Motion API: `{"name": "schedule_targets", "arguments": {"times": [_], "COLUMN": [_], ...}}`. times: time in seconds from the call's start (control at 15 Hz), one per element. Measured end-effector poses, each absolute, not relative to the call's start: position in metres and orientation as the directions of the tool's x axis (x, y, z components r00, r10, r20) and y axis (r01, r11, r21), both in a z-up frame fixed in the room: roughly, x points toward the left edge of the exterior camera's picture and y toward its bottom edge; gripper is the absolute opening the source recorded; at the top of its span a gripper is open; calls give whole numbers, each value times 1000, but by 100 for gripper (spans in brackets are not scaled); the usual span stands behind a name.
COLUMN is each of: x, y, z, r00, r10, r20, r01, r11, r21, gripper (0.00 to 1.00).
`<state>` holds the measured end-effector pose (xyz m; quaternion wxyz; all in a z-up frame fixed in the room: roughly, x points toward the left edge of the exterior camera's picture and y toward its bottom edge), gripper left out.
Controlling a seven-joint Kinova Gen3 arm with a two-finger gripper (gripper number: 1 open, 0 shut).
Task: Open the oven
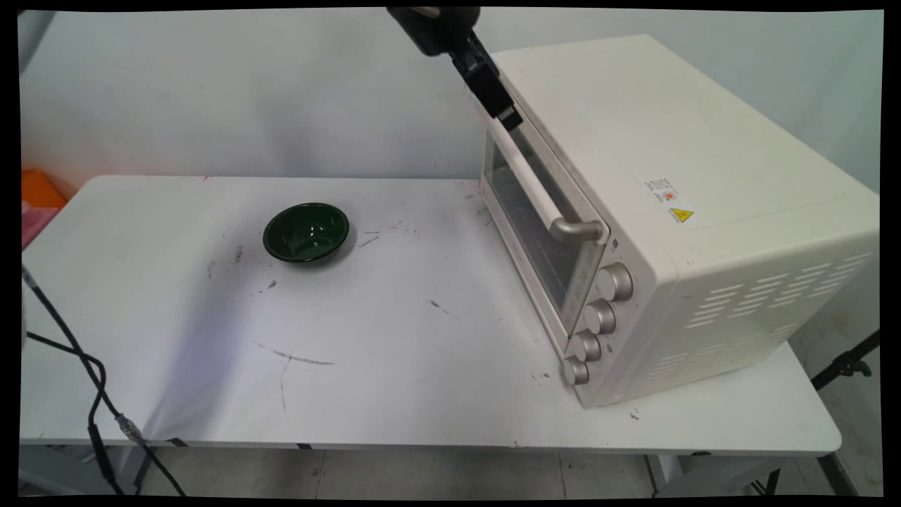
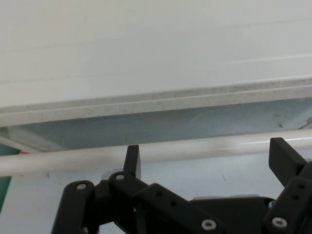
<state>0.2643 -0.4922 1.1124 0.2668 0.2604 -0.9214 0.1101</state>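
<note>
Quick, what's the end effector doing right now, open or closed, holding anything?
End effector: open, holding nothing; its two fingers sit spread apart at the oven door handle, not clamped on it.

Bright, even light fills the scene; a soft shadow lies on the table [image 1: 211,394] left of the bowl [image 1: 306,232].

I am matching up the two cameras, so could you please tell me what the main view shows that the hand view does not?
Only the main view shows the dark green bowl, the oven's four knobs and vented side, and the white table. Only the hand view shows the claw open, both fingers in front of the bar. Both show the door handle and glass door.
</note>
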Motion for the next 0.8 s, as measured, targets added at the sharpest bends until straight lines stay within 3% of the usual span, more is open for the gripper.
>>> {"name": "schedule_targets", "arguments": {"times": [0.13,0.2,0.8], "x": [259,256,242], "y": [-494,-496,-504], "z": [1109,1106,1089], "r00": [-726,-726,-719], "r10": [-426,-428,-461], "r20": [541,538,520], "r01": [-537,-537,-553], "r11": [842,842,833], "r21": [-57,-54,-27], "gripper": [100,0,0]}}
